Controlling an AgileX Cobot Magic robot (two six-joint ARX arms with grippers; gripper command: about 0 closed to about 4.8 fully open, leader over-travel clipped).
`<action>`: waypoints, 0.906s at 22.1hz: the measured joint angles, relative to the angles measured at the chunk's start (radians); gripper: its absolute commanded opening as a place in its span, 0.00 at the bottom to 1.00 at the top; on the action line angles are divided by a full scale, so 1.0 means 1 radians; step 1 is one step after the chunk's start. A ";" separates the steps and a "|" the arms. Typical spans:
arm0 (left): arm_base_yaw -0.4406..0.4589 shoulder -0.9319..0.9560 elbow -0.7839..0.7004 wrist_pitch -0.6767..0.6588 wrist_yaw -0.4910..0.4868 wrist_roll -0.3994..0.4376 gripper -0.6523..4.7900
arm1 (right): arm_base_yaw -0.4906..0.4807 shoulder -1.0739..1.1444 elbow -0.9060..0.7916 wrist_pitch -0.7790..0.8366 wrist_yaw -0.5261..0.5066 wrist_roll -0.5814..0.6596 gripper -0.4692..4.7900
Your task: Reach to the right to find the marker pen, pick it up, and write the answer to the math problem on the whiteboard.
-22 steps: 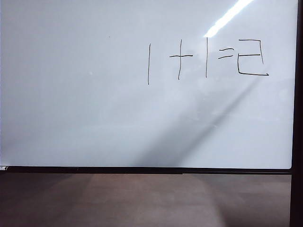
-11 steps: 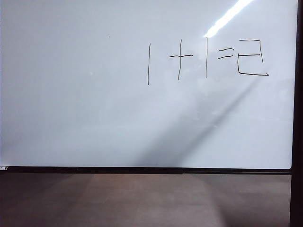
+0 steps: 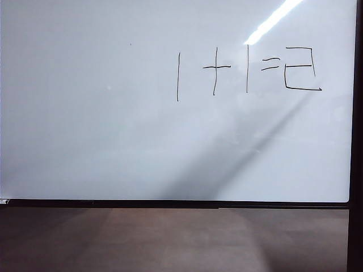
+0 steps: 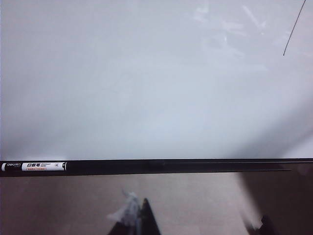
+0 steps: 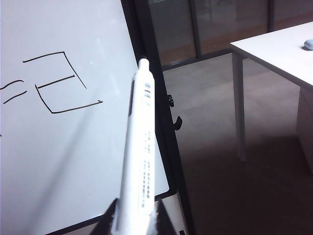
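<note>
White marker pen hides right claw; left claw cropped.

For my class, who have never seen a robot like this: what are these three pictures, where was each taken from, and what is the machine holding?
This is a robot with two arms, each ending in a two-finger gripper. The exterior view comes from a fixed camera facing the whiteboard, where the math problem, one plus one equals, is written with the answer, a boxy two, beside it. No arm shows there.

The other two pictures come from cameras on the wrists. The right wrist view shows the right gripper shut on the marker pen, which looks pale here, pulled back from the board near its right edge. The left wrist view shows the left gripper, only its dark fingertips at the edge, holding nothing visible, facing the board's lower frame.
</note>
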 measured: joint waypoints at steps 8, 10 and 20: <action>0.000 0.000 0.000 0.000 0.000 0.000 0.11 | 0.000 -0.029 -0.001 -0.056 0.000 -0.106 0.08; 0.000 0.001 0.000 0.000 0.000 0.000 0.11 | -0.001 -0.076 -0.003 -0.113 0.000 -0.108 0.08; 0.000 0.000 0.000 0.002 0.000 0.000 0.11 | 0.044 -0.362 -0.111 -0.188 0.000 -0.133 0.08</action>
